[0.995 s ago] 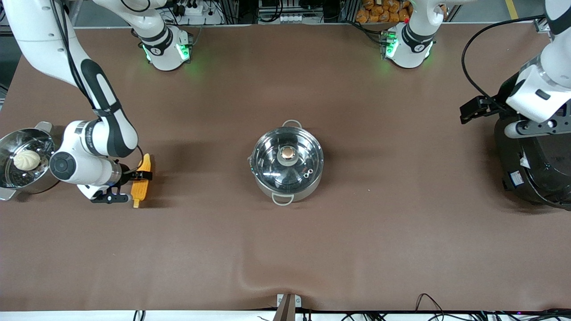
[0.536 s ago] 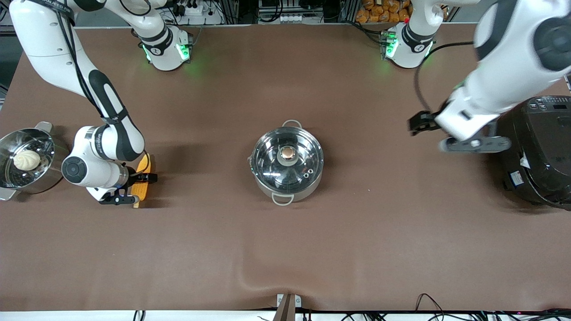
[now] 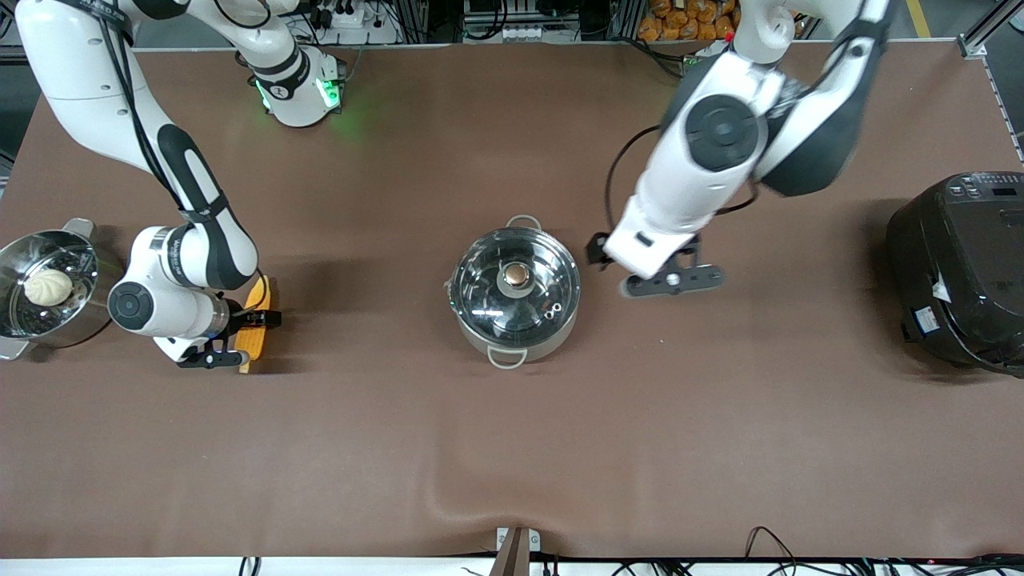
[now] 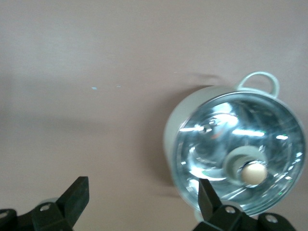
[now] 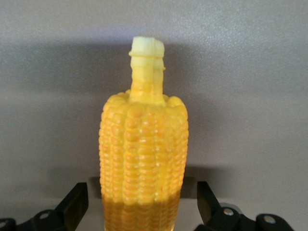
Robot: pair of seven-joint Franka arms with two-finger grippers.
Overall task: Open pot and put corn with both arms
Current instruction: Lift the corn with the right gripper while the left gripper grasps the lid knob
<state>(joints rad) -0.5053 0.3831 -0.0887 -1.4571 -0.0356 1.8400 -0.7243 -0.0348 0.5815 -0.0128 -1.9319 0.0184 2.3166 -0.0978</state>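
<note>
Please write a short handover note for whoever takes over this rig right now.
Right gripper: open, fingers on either side of the corn, which lies on the table toward the right arm's end, beside the steamer pot.
Left gripper: open, empty, over bare table beside the pot.
Pot: mid-table, glass lid on, copper knob untouched.
Done: right arm positioned.
Left: grip the corn, lift the lid by its knob, drop the corn in.

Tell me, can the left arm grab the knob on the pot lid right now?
Probably yes. The left tool is open, over bare table beside the pot, and nothing covers the lid's knob. The right tool stays away at the corn.
</note>
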